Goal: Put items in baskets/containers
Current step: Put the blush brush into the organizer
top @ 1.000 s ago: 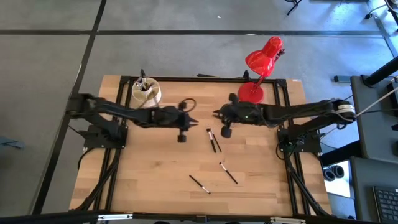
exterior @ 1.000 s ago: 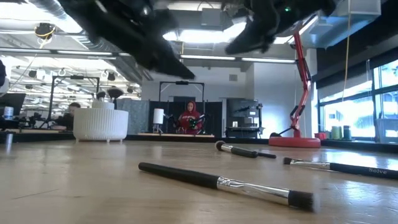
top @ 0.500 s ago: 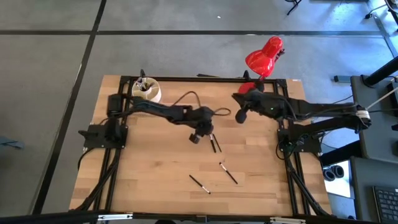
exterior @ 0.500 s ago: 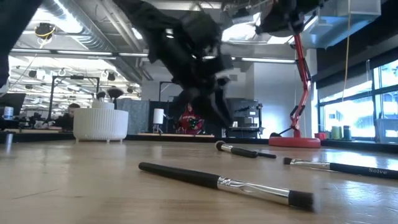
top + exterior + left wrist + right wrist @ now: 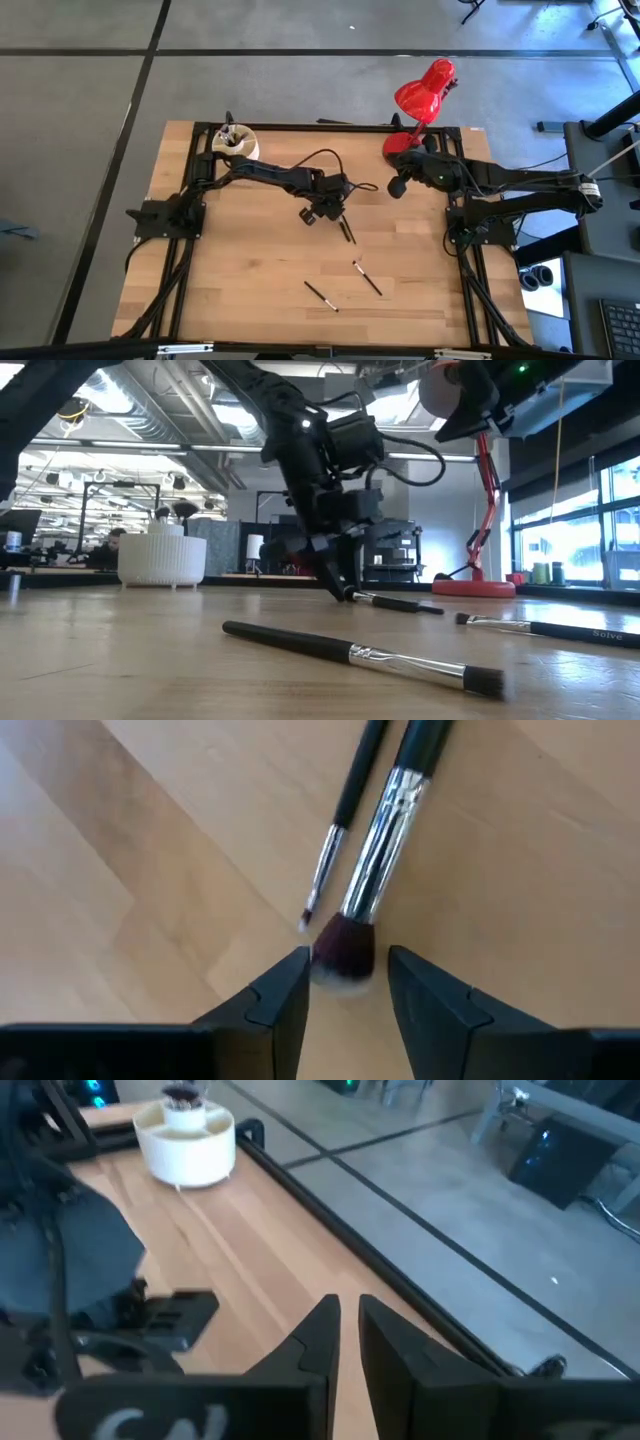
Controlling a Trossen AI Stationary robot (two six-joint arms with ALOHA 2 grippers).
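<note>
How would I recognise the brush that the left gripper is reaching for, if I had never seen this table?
Start at the red lamp and go toward the table's middle, to the left gripper. Two brushes lie side by side there. It is the thicker brush, with a shiny metal collar and a fluffy dark head between the open fingers.

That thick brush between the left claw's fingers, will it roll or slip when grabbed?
The thick brush has a round handle and shiny metal collar, so it may roll or slip. It looks stiff and light. Its soft head sits between the open left claw, which could squash the bristles.

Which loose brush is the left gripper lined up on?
The thick, fluffy-headed brush, whose head sits between the open left gripper; the thin brush lies beside it.
</note>
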